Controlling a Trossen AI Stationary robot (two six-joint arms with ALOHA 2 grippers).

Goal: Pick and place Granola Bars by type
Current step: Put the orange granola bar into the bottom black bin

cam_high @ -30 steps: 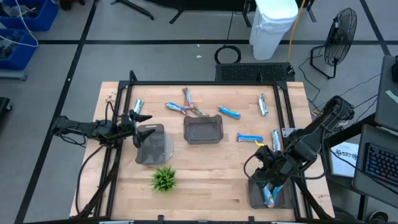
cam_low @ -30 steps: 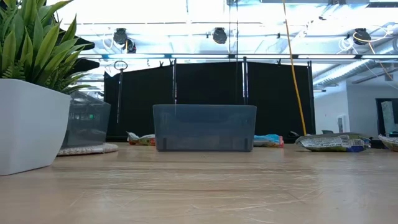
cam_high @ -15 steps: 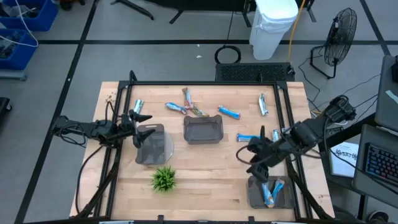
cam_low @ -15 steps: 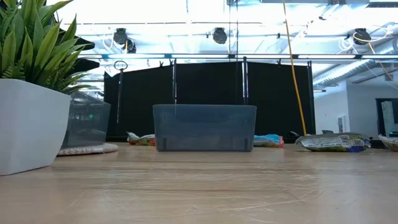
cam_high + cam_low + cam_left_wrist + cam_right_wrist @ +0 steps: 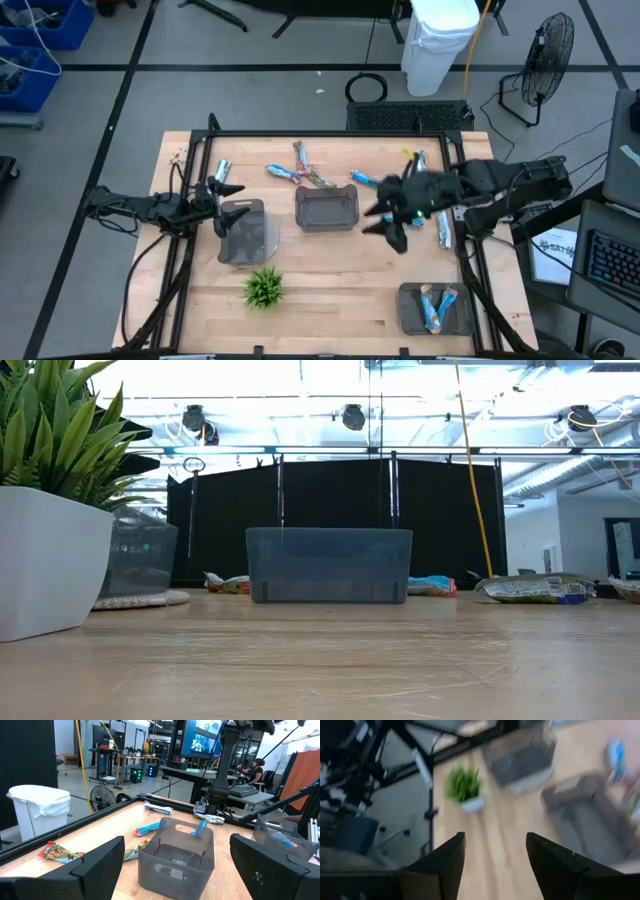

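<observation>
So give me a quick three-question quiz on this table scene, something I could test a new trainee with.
1. True or false: the plant stands inside one of the trays.
2. Which tray holds Granola Bars? A, the left tray. B, the middle tray. C, the right tray.
3. Fill in: the right end effector hangs over the table with its fingers ___.

Key:
1. False. The plant stands on the bare table.
2. C. The Granola Bars lie in the right tray.
3. Open, with nothing between them.
</observation>
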